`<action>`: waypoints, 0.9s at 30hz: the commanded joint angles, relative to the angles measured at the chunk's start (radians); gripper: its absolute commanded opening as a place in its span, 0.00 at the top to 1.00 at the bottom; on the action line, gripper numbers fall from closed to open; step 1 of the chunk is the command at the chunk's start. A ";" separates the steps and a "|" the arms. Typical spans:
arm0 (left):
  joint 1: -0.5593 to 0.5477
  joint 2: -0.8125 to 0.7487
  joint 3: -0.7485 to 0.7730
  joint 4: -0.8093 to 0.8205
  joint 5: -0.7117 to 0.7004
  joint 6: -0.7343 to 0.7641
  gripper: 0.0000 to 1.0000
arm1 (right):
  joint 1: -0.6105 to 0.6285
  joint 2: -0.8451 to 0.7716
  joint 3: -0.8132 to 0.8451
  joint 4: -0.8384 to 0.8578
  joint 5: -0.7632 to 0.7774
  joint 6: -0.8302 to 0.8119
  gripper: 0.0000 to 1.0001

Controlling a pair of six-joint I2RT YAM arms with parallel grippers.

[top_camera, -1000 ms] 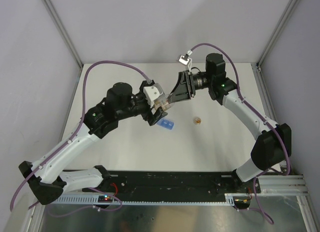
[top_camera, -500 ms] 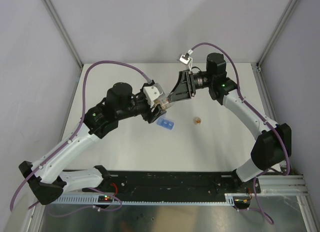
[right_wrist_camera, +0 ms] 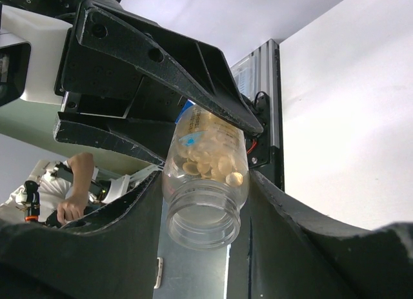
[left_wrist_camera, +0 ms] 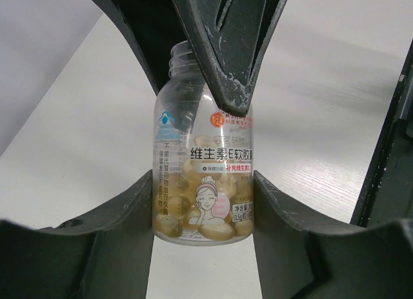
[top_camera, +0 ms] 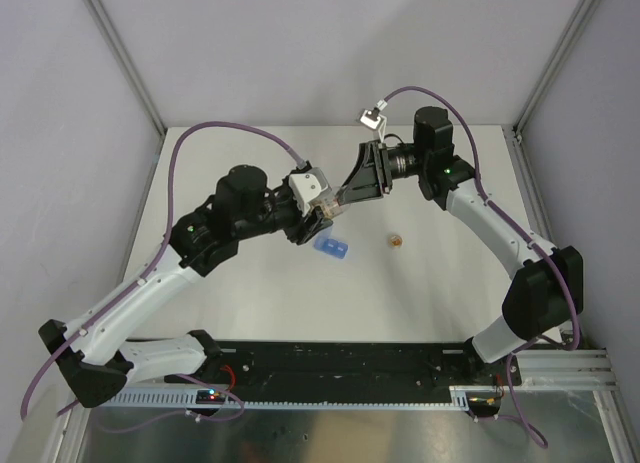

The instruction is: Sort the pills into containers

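Observation:
A clear bottle (left_wrist_camera: 203, 176) of yellow capsules, uncapped, hangs in the air between both grippers. My left gripper (left_wrist_camera: 202, 186) is shut on its lower body. My right gripper (right_wrist_camera: 205, 183) is closed around its upper body, with the open mouth (right_wrist_camera: 203, 225) facing the right wrist camera. In the top view the two grippers meet at the bottle (top_camera: 327, 210): the left gripper (top_camera: 318, 216) is on the left and the right gripper (top_camera: 341, 197) is on the right. The light-blue pill box (top_camera: 331, 248) lies on the table just below and in front of them, with its compartments too small to read.
A small amber-orange piece (top_camera: 395, 240) lies on the white table (top_camera: 430, 283) to the right of the pill box. Grey walls enclose the back and sides. A black rail (top_camera: 340, 368) runs along the near edge.
The left gripper has closed on the bottle. The box now shows fully. The right gripper has stayed at the bottle's upper body.

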 commanded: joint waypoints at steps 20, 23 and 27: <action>0.031 -0.077 -0.139 0.097 -0.015 0.008 1.00 | -0.101 -0.086 0.078 -0.436 0.169 -0.421 0.13; 0.051 -0.091 -0.175 0.117 -0.008 0.000 1.00 | -0.107 -0.088 0.076 -0.491 0.223 -0.514 0.13; 0.082 -0.115 -0.214 0.143 0.008 -0.022 1.00 | -0.109 -0.087 0.068 -0.555 0.306 -0.624 0.15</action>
